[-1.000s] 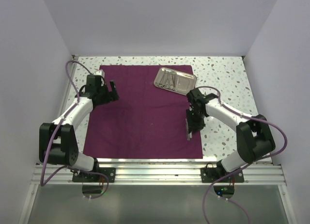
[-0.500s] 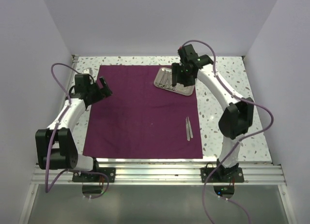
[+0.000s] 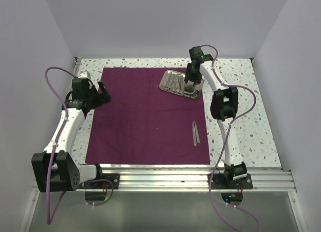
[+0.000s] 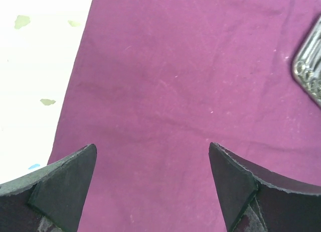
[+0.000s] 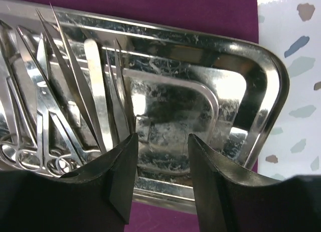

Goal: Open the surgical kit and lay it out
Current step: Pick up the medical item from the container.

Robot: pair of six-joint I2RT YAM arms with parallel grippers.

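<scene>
Right gripper (image 5: pixel 161 141) hangs just over the steel tray (image 5: pixel 261 91), fingers apart, pinching nothing. Left gripper (image 4: pixel 151 146) is spread wide, way left of it.

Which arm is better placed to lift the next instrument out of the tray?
Right: the right hand hangs over the tray by the instruments; the left hand is across the cloth.

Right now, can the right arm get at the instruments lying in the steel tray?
Probably yes: the right gripper hangs over the tray, jaws parted, the instruments beside its fingers, nothing covering them.
</scene>
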